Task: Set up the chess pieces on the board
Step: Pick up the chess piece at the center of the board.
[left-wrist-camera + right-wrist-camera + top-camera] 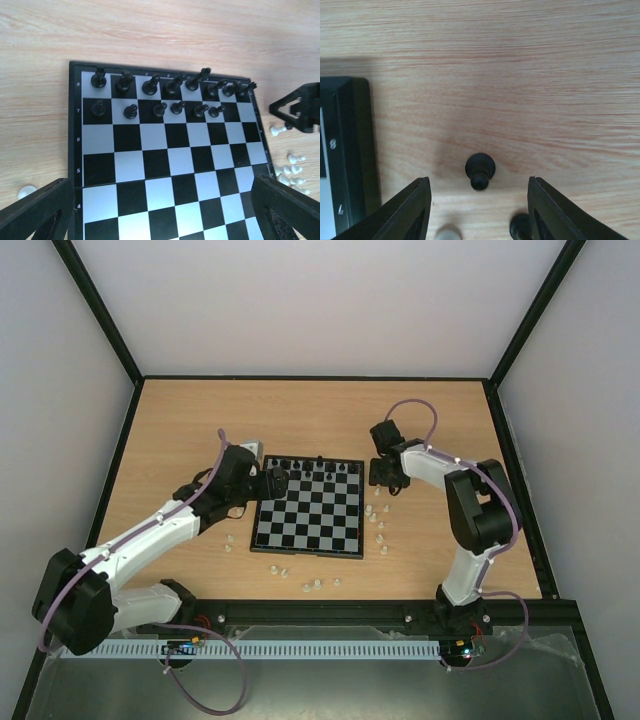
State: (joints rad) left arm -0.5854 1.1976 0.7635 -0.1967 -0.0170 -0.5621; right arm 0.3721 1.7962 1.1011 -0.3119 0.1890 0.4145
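- Right gripper [479, 181] hangs low, jaws partly spread either side of a black pawn [480, 170]. The pawn stands free on the table, touching neither finger, just off the board's corner.
- Left gripper [161, 182] gapes wide, holding nothing, above the board [129, 137].
- Wooden table [520, 75], pale walls around.
- Black chessmen [172, 85] line the board's two far rows.
- Whitish pieces [292, 172] lie loose beside it.

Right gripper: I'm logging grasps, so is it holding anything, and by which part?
Nothing is held. The right gripper stands open, its fingers either side of a black piece on the table, clear of it.
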